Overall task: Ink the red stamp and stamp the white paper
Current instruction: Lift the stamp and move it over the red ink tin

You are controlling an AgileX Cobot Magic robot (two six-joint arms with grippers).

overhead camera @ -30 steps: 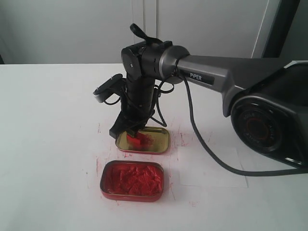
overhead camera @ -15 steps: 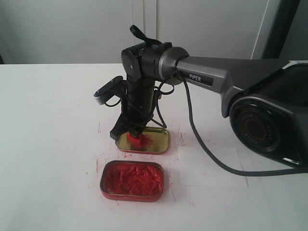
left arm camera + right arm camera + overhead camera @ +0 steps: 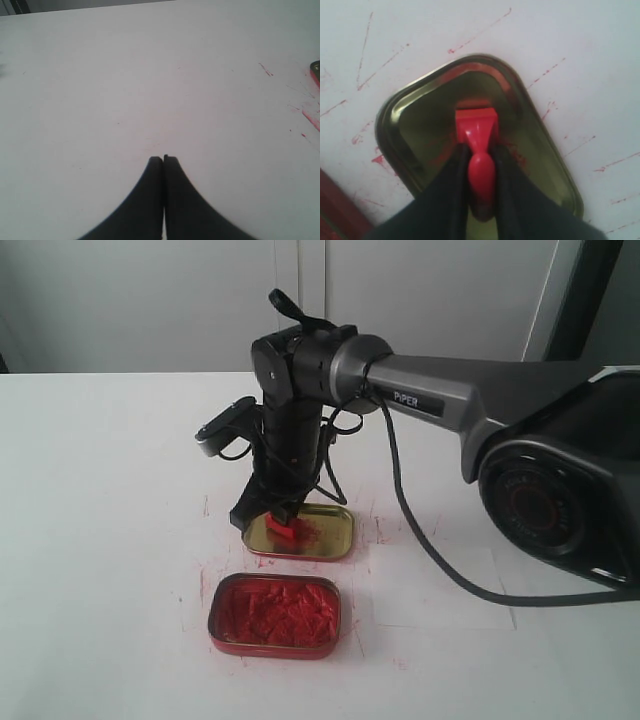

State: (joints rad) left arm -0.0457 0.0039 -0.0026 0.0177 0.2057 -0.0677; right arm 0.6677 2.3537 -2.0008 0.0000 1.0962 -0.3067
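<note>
The red stamp [image 3: 476,126] sits directly between the fingers of the right gripper [image 3: 480,148], its square base down inside the gold lid [image 3: 420,120]. The lid lies just behind the ink tin [image 3: 272,649] on the surface [image 3: 100,490]. The white paper [image 3: 440,590] lies to the right of the tin, apart from the stamp.

Count: one stamp, one lid, one tin, one sheet, two grippers.

Right gripper: narrowed to a pinch on the stamp's knob, both fingers against it. Left gripper [image 3: 163,159]: fingers pressed together, holding nothing, over bare surface.
</note>
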